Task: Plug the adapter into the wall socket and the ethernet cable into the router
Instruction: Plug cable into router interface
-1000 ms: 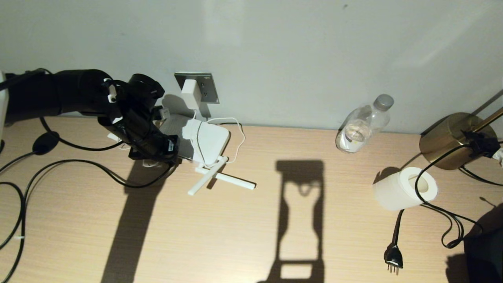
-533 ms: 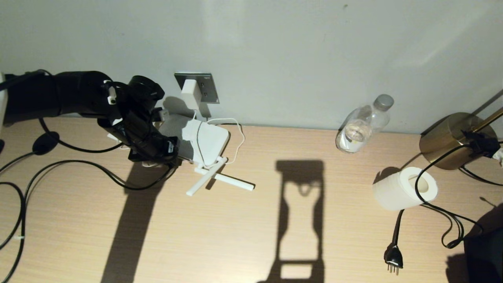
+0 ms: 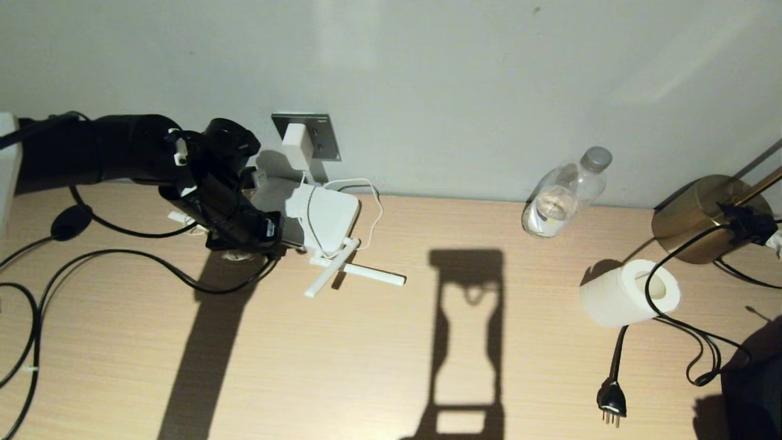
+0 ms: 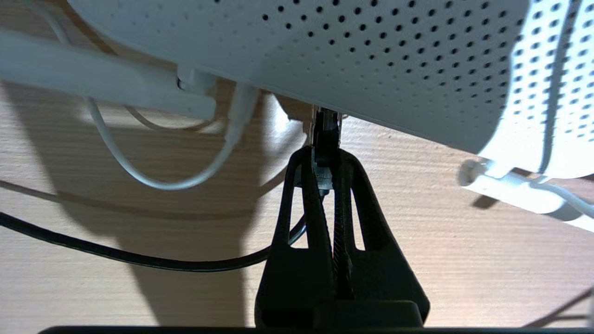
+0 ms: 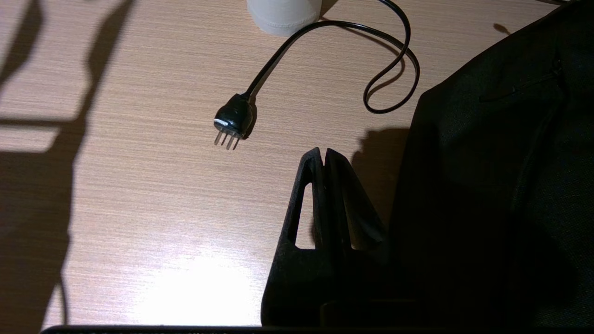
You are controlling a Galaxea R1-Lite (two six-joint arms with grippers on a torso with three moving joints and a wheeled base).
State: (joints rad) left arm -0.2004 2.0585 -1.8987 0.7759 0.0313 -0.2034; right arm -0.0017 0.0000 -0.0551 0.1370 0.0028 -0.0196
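Left gripper (image 4: 325,160) clamped on ethernet cable (image 4: 139,260) connector, connector pointing into router (image 4: 371,60) edge, router tilted

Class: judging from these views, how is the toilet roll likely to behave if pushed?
The toilet roll stands on its end on the smooth table, so it would probably slide or tip over. It looks light and soft, likely squashing under a firm grip.

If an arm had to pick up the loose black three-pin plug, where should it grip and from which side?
Grip the three-pin plug across its rounded black body, coming from above. It lies flat on the desk, pins free and its cord trailing off the back, so the body's two sides look clear.
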